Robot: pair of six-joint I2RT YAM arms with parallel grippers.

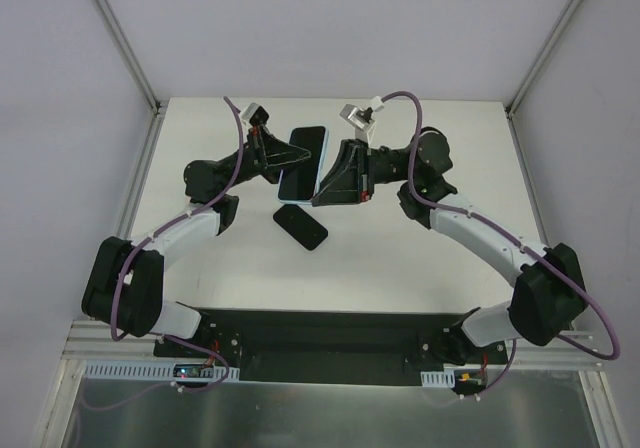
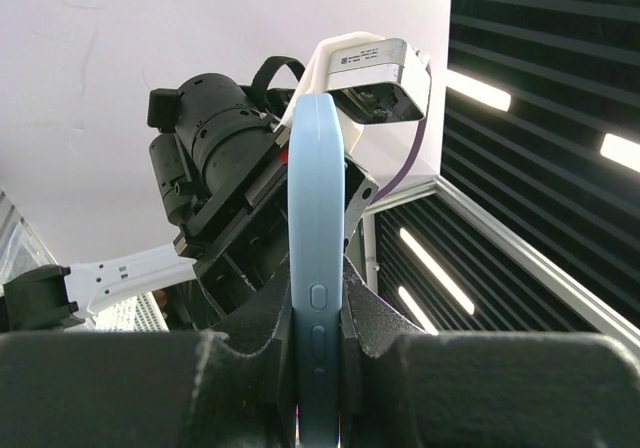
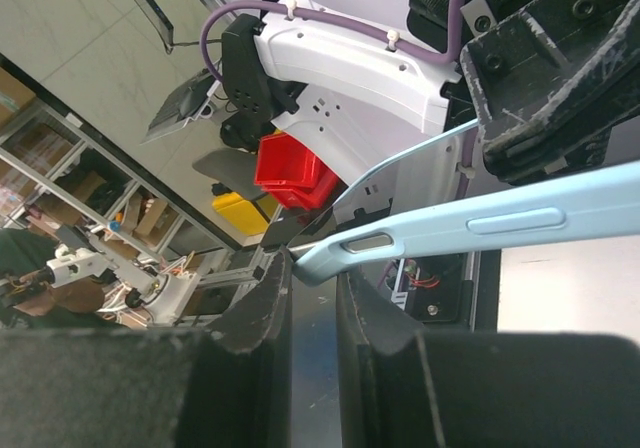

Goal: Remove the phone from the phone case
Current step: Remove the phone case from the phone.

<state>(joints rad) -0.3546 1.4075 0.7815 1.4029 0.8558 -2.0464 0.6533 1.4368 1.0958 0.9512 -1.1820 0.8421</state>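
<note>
The light blue phone case (image 1: 303, 163) hangs in the air over the far middle of the table, its dark face inside a blue rim. My left gripper (image 1: 296, 154) is shut on its left long edge. In the left wrist view the case (image 2: 316, 218) stands edge-on between the fingers, side buttons showing, and the gripper (image 2: 317, 308) clamps it from both sides. My right gripper (image 1: 320, 194) holds the near right corner. In the right wrist view that corner (image 3: 330, 258) sits between the fingertips of the gripper (image 3: 312, 268), beside a glossy dark sheet. Whether the phone sits inside the case, I cannot tell.
A black phone-shaped slab (image 1: 300, 227) lies flat on the white table (image 1: 430, 268) just below the held case. Grey walls and aluminium posts (image 1: 120, 38) enclose the table on three sides. The arm bases stand on the black plate (image 1: 320, 333) at the near edge.
</note>
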